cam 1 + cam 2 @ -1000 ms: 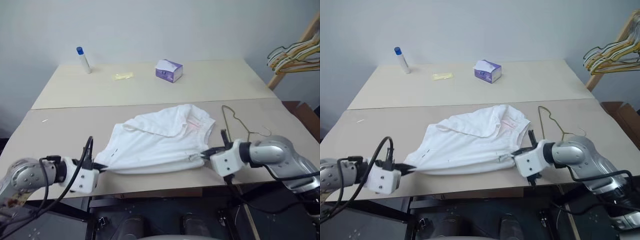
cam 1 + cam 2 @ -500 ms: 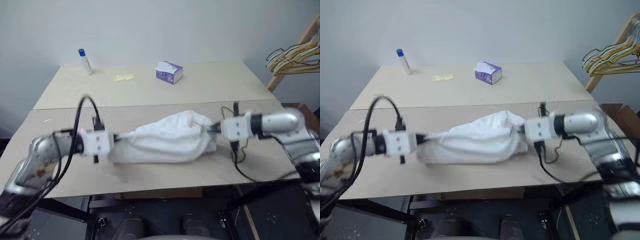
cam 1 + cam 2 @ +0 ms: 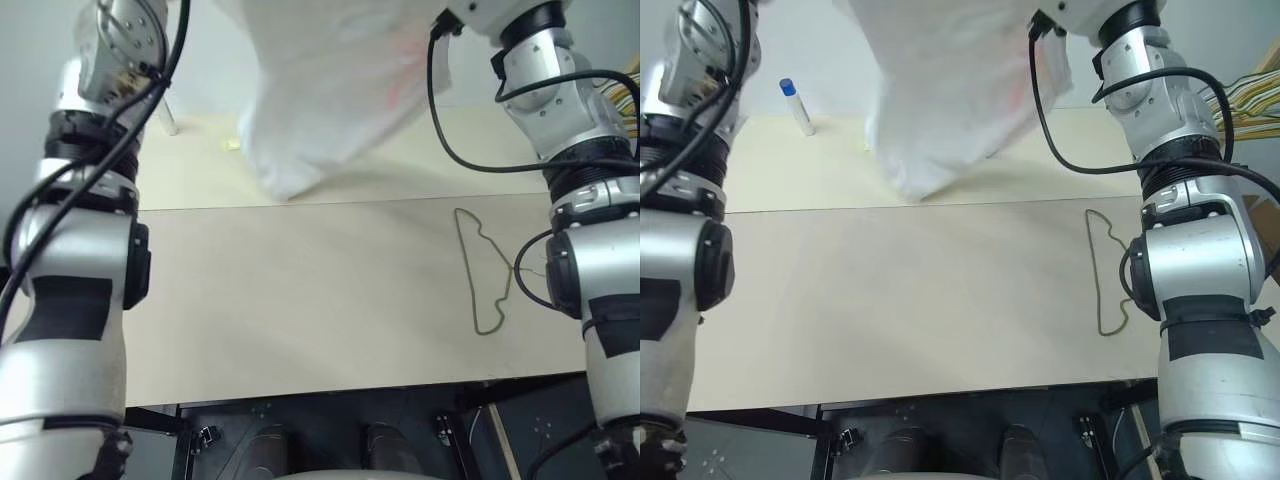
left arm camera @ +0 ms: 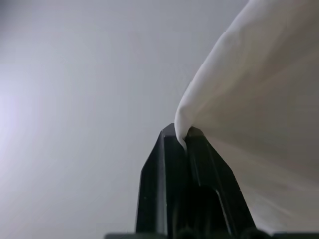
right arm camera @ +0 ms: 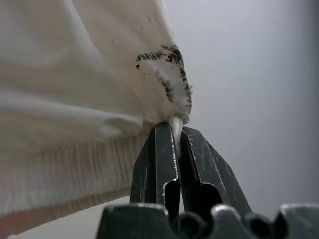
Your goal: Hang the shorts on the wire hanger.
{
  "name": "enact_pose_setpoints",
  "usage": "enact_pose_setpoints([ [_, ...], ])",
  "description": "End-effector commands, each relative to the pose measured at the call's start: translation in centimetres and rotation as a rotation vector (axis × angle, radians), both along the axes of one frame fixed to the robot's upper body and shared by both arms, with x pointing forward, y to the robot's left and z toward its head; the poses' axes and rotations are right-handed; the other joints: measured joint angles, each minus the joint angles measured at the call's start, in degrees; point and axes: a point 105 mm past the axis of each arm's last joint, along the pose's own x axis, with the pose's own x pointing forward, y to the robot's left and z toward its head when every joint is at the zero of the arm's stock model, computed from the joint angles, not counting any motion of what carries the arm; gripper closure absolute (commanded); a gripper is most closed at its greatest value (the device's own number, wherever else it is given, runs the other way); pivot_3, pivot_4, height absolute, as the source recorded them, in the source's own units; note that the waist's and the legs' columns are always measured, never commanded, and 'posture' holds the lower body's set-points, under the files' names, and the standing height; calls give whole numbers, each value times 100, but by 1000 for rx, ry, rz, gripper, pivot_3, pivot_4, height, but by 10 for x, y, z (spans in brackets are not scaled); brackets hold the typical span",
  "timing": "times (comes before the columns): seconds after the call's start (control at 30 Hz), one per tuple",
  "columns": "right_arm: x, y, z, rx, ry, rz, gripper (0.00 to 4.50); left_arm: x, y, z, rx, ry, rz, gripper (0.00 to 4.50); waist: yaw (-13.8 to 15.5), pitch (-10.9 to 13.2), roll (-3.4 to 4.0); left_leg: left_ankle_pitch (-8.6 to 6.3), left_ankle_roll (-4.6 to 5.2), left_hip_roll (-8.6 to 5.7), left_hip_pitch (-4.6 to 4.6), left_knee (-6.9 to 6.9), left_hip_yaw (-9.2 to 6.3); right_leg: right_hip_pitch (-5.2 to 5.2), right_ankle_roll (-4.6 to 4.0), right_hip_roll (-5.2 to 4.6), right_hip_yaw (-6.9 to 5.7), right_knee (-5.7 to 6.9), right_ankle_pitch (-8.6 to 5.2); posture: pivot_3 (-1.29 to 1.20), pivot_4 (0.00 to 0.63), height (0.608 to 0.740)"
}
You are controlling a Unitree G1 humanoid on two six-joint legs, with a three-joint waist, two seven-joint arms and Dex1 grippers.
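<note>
Table's (image 3: 300, 300) near half is sitting bare except the wire hanger (image 3: 487, 272) lower right; left gripper (image 4: 182, 139) and right gripper (image 5: 174, 130) are both pinching the shorts (image 3: 330, 90) up top, and such thin edge pinches could be slipping.

We log the shorts (image 3: 330, 90) hanging above the far half of the surface (image 3: 300, 290), lifted off it, stretched between the left gripper (image 4: 182, 137) on one side and the right gripper (image 5: 174, 130) on the other, each with its jaws pinched on an edge of the cloth. The wire hanger (image 3: 485, 265) lies flat on the near right part of the surface, beside the right arm. A small bottle (image 3: 795, 105) stands at the far left, left of the hanging cloth.
</note>
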Motion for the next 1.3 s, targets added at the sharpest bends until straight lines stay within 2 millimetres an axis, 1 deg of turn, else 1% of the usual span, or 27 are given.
enact_pose_setpoints([
  [0.03,-2,-22,-11,17,12,-1,4500,-7,2,-14,111,-4,-52,4469,-9,-1,1,1,-1,1,-1,1,0,3,0,0,-6,-1,0,112,0,740],
  [0.1,3,-25,-33,-22,88,24,4500,-9,-1,-37,199,42,-106,4469,-25,-1,2,3,-4,3,23,4,0,33,2,0,-10,-2,-1,113,0,740],
  [0.13,4,-26,-42,-37,116,36,4500,-10,-2,-46,228,60,-127,4469,-50,-1,2,7,-5,3,22,10,1,34,2,0,-10,0,-1,113,0,740],
  [0.2,7,-25,-73,-108,233,92,4500,-13,-1,-75,278,141,-194,4469,-112,-2,3,12,-3,6,26,31,-1,44,0,1,-10,11,4,113,0,740],
  [0.23,8,-24,-95,-152,317,128,4500,-17,-1,-95,314,203,-231,4469,-137,-2,3,17,0,7,29,37,-2,50,1,0,-10,11,12,112,0,740],
  [0.27,8,-24,-114,-186,386,159,4500,-21,-2,-112,341,255,-264,4469,-177,-4,6,18,1,9,28,50,-5,56,1,1,-11,14,16,112,0,740],
  [0.33,6,-24,-144,-224,500,211,4500,-30,-1,-143,383,373,-316,4469,-267,-4,6,16,5,11,33,70,-7,67,5,1,-8,20,20,111,0,740],
  [0.37,3,-25,-163,-244,563,238,4500,-35,0,-162,386,455,-340,4469,-296,-4,6,15,7,13,36,78,-8,73,5,1,-8,23,23,113,0,740],
  [0.43,-3,-25,-191,-291,648,271,4500,-46,0,-191,397,582,-377,4469,-346,-4,6,14,11,16,45,86,-8,83,6,0,-4,27,28,114,1,740],
  [0.53,-12,-25,-223,-373,736,301,4500,-61,4,-231,445,751,-401,4469,-380,-4,6,14,15,18,61,95,-8,90,5,0,7,53,28,115,6,740],
  [0.63,-22,-24,-242,-435,785,331,4500,-78,12,-265,514,919,-414,4469,-389,-4,5,11,28,17,103,94,1,105,4,0,29,88,27,118,11,740],
  [0.67,-25,-23,-248,-457,797,344,4500,-83,15,-274,527,973,-419,4469,-388,-4,5,-7,58,18,117,91,2,113,4,1,34,93,27,118,13,740],
  [0.7,-30,-23,-256,-491,816,357,4500,-89,18,-282,544,1018,-427,4469,-383,-4,5,-17,76,19,132,91,3,120,3,1,41,94,27,118,13,740],
  [0.8,-45,-22,-278,-590,869,396,4500,-108,23,-302,624,1152,-458,4469,-351,-8,0,-20,82,18,157,93,6,130,0,-1,56,98,27,118,18,740],
  [0.87,-56,-24,-292,-641,900,416,4500,-126,26,-315,698,1257,-498,4469,-319,-10,-2,-21,83,21,166,92,9,133,-2,0,62,101,26,118,19,740],
  [0.97,-65,-26,-304,-680,927,429,4500,-146,29,-326,770,1354,-543,4469,-285,-10,-2,-26,91,23,162,92,9,122,-3,0,73,100,25,117,22,740],
  [1.07,-72,-28,-311,-694,941,436,4500,-163,31,-333,847,1430,-577,4469,-280,-10,-3,-28,94,21,160,95,16,122,-3,-1,76,97,25,112,27,740],
  [1.17,-81,-30,-319,-731,954,440,4500,-186,37,-339,945,1532,-620,4469,-282,-11,-5,-29,95,23,164,95,20,124,-3,0,78,98,24,107,29,740],
  [1.2,-83,-30,-320,-738,958,442,4500,-191,38,-340,962,1551,-631,4469,-284,-12,-6,-29,96,24,166,94,22,124,-4,1,79,98,24,107,29,740],
  [1.3,-94,-31,-327,-809,958,455,4500,-207,30,-342,951,1571,-693,4469,-277,-12,-6,-30,97,26,167,94,25,125,-7,2,80,97,22,108,33,740],
])
